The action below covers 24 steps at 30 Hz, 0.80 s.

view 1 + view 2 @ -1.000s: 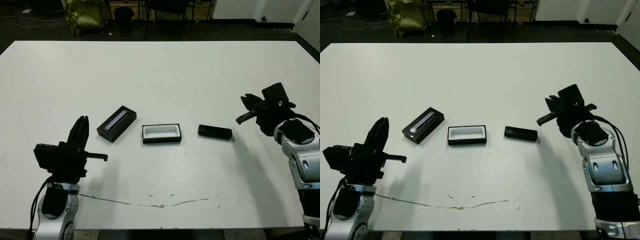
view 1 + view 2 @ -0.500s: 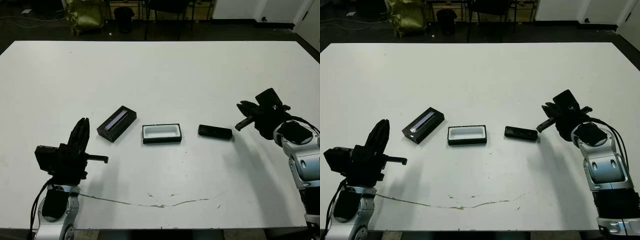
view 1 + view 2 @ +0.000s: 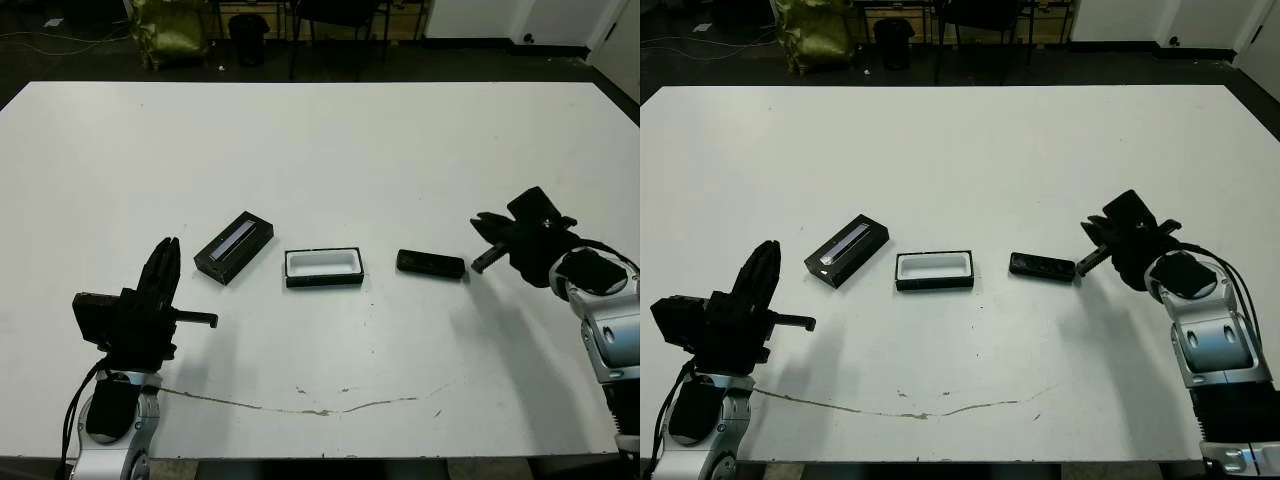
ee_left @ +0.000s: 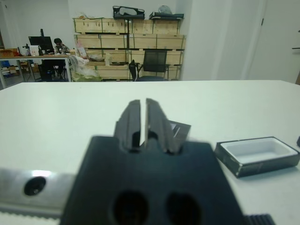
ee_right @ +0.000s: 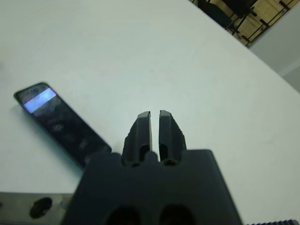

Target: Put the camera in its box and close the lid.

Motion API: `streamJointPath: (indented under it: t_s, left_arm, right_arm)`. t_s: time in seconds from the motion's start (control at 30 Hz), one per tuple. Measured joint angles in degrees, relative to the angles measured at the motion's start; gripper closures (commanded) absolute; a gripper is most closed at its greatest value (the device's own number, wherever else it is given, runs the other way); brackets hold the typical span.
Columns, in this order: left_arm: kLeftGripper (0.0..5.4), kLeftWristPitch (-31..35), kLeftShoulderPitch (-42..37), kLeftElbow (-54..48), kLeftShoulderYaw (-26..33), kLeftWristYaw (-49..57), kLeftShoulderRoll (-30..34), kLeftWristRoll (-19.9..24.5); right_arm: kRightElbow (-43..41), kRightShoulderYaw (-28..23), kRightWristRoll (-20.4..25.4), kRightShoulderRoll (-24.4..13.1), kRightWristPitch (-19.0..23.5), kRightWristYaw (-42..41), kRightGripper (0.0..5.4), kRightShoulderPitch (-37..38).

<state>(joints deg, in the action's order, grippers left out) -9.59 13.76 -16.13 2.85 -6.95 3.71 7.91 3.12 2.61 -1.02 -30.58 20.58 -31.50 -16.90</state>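
Black against the white table (image 3: 330, 150), the camera (image 3: 430, 264) lies flat just right of the open box (image 3: 323, 267), a small gap between them, and the lid (image 3: 233, 246) sits at an angle just left of the box. The right gripper (image 5: 155, 125) is near the camera's right end but apart from it, and its two fingers are pressed nearly together with only a thin slit between them, holding nothing. That looks like the main risk: if it goes in this narrow, the tips would likely strike the glossy top or the end of the camera and push it along the table, perhaps into the box wall, instead of straddling it. The camera is thin and slick, so even a wider grasp could slip off its rounded ends or tilt it. A tilted camera could catch on the box rim, and the light box might skid. The left gripper (image 4: 145, 123) is near the table's front left, a short way from the lid, its fingers equally close together and empty; it would need to spread them before taking the lid.
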Motion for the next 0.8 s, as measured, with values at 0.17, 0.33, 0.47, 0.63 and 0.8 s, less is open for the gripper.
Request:
streamJointPath:
  t_s: [0.17,0.33,0.47,0.63,0.8]
  left_arm:
    - [5.38,0.0,0.0,-0.1,0.0,0.0,0.0,0.1]
    - [5.38,0.0,0.0,-0.1,-0.1,0.0,0.0,0.1]
    - [5.38,0.0,0.0,-0.1,-0.1,0.0,0.0,0.1]
    - [5.38,0.0,0.0,-0.1,-0.2,0.0,0.0,0.1]
    - [5.38,0.0,0.0,-0.1,-0.2,-0.1,0.0,0.1]
  right_arm:
    - [0.1,0.4,0.2,0.1,-0.2,-0.1,5.4,1.3]
    - [0.1,1.4,0.1,0.1,-0.3,-0.3,5.4,2.4]
    - [0.2,1.9,0.1,0.1,-0.3,-0.3,5.4,3.3]
    - [0.2,3.0,-0.4,0.1,-0.5,-0.5,5.4,4.2]
    - [0.0,3.1,-0.3,0.1,-1.4,-1.0,5.4,4.8]
